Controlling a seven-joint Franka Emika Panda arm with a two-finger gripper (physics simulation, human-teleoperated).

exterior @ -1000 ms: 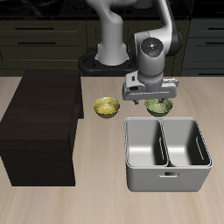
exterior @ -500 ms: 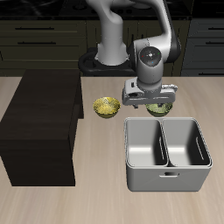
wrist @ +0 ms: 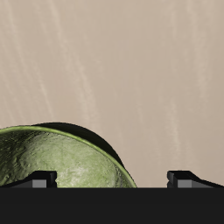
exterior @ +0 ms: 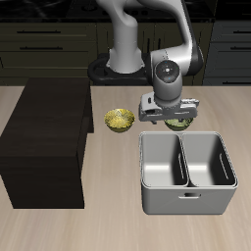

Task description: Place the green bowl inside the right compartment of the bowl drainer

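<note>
- We judge the step in hand to be the descent onto the green bowl (exterior: 178, 123), which sits on the bench (exterior: 118, 221) just behind the bowl drainer (exterior: 187, 173), close to the drainer's back rim
- The tool (exterior: 173, 115) hangs directly over the bowl and hides only its back part in the exterior view; its front half, with some of the green inside, shows under the tool
- In the wrist view the green bowl (wrist: 59, 159) is off to one side, and one finger (wrist: 41, 180) stands over its speckled inside while the other finger (wrist: 188, 179) stands over bare bench outside the rim
- That placing suits a rim pinch, in our judgement: one finger inside, one outside, so we should go straight down and not drift sideways, or the wall slips out of the gap
- We should close only once the tips are low enough to catch the wall, since a curved rim pinched too high may pop free
- The tool is spread wide, its fingers well apart, and it grips nothing; whether a tip already touches the bowl we cannot tell
- The lift must then clear the drainer's back rim before we carry the bowl over to the right compartment
- The yellow bowl (exterior: 120, 120) stands farther from the drainer and is not our concern
</note>
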